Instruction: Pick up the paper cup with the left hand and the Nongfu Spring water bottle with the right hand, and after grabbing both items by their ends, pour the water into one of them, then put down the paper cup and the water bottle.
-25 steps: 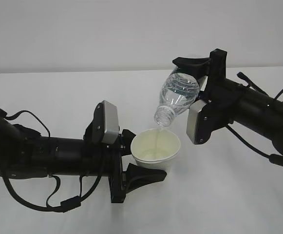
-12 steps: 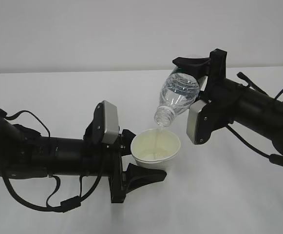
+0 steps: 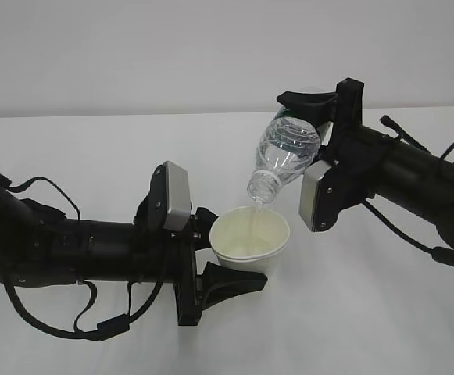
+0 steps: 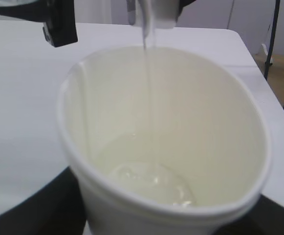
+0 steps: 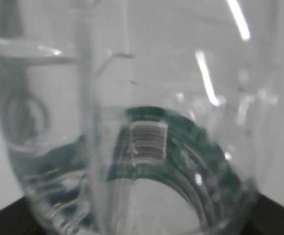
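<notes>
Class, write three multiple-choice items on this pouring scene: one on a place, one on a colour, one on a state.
1. Where is the clear plastic bottle's mouth?
A. above the off-white paper cup
B. under it
C. on the table

2. What colour is the bottle's label band?
A. red
B. dark green
C. yellow

3. What state is the clear water in?
A. frozen
B. sealed in
C. streaming into the cup

Answers: 1 A, the neck tilts down over the rim. 2 B, green shows through the bottle in the right wrist view. 3 C, a thin stream meets the pool inside the cup.
</notes>
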